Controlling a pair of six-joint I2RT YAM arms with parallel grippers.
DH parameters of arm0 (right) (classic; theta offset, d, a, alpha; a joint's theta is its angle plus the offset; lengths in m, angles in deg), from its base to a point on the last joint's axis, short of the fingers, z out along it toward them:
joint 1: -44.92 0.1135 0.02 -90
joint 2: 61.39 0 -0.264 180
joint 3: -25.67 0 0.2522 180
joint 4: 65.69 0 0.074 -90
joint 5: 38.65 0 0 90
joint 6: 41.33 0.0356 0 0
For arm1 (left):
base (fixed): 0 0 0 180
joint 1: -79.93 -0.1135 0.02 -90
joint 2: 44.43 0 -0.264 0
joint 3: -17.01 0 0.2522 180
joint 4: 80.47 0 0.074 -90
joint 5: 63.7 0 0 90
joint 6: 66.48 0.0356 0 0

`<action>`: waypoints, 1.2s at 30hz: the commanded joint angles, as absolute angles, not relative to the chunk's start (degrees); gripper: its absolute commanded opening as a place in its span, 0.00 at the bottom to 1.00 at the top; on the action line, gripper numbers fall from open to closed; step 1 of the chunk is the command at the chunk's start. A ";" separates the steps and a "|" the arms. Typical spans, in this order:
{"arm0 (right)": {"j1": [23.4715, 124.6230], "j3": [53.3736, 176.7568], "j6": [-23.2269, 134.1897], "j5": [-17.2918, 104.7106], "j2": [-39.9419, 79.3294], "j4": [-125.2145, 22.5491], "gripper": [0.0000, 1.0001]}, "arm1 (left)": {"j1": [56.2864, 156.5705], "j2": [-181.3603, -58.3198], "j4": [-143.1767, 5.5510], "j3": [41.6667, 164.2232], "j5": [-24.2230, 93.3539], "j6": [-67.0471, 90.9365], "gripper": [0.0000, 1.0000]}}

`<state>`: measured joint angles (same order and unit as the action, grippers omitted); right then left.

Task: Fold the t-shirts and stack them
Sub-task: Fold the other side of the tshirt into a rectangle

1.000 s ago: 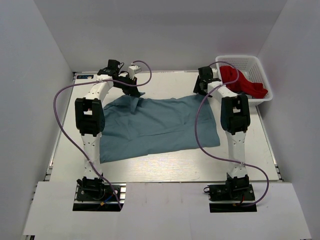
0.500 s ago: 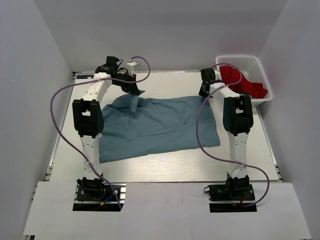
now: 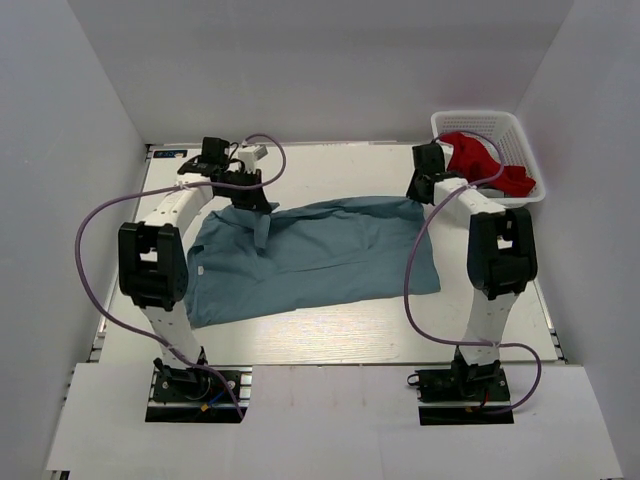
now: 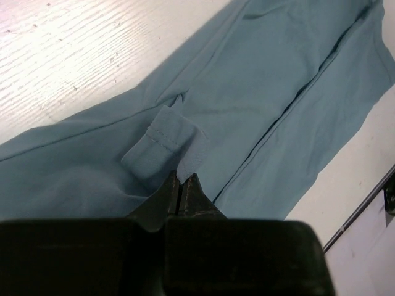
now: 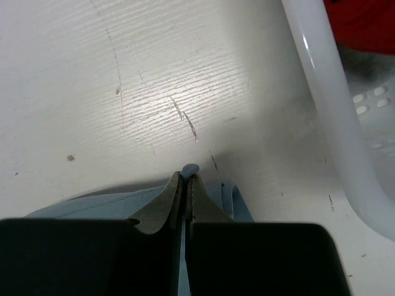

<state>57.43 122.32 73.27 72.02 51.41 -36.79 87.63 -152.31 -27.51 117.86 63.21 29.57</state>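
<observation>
Left hand (image 4: 183,183) pinches the t-shirt (image 3: 320,255) at its far edge; right hand (image 5: 184,176) pinches its corner beside the basket (image 5: 330,92).

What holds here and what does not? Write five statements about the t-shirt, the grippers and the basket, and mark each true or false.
1. The grey-blue t-shirt lies spread out on the table. True.
2. The left gripper hangs open above the t-shirt. False: it is shut, pinching a fold of the t-shirt's fabric.
3. The right gripper is shut on the t-shirt's edge on the basket side. True.
4. The white lattice basket is empty. False: a red garment lies in it.
5. The basket stands at the table's far left corner. False: it stands at the far right corner.
</observation>
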 commanded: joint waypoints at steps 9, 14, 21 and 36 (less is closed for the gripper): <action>57.66 112.83 73.71 71.57 39.88 -40.50 0.00 | 88.63 -138.83 -26.46 116.63 51.62 23.78 0.08; 57.40 109.75 73.28 70.51 36.44 -41.21 0.00 | 88.63 -140.33 -19.95 120.51 50.29 24.84 0.08; 57.40 107.90 72.93 68.41 35.47 -40.42 0.00 | 88.63 -129.71 -21.18 107.52 48.98 19.05 0.08; 57.14 99.37 75.82 70.24 30.81 -39.55 0.03 | 88.63 -114.68 -21.36 83.60 50.05 5.69 1.00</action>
